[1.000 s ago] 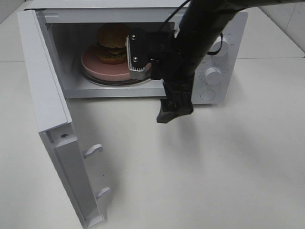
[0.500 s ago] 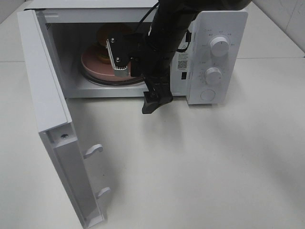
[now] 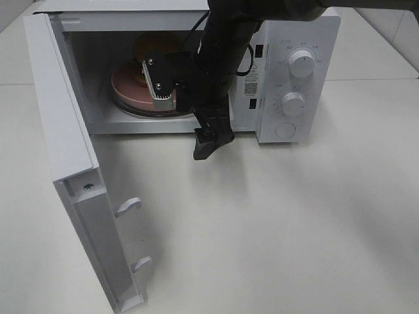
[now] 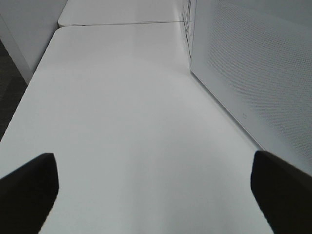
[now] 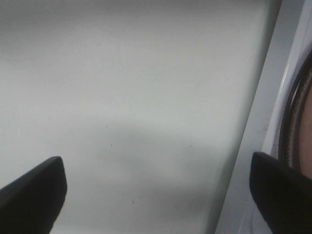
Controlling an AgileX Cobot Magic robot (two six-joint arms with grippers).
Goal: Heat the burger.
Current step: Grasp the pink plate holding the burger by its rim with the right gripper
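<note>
The burger point(image 3: 156, 43) sits on a pink plate point(image 3: 126, 86) inside the open microwave point(image 3: 298, 39); only its brown bun top shows past my right arm. My right gripper point(image 3: 211, 140) hangs just in front of the cavity's right part, pointing down at the table, apart from the burger. In the right wrist view its fingertips point(image 5: 34, 187) stand wide apart and hold nothing, with the table below and the plate's edge point(image 5: 308, 146) at one side. My left gripper point(image 4: 156, 195) is open and empty over bare table. It is out of the exterior view.
The microwave door point(image 3: 65, 144) stands wide open at the left, with two latch hooks point(image 3: 127, 206). Two knobs point(image 3: 301, 62) and a button are on the control panel. A perforated panel of the microwave point(image 4: 263, 73) runs beside my left gripper.
My right arm has swung left, from in front of the control panel to in front of the cavity, and now hides more of the burger. The burger and plate have not moved.
</note>
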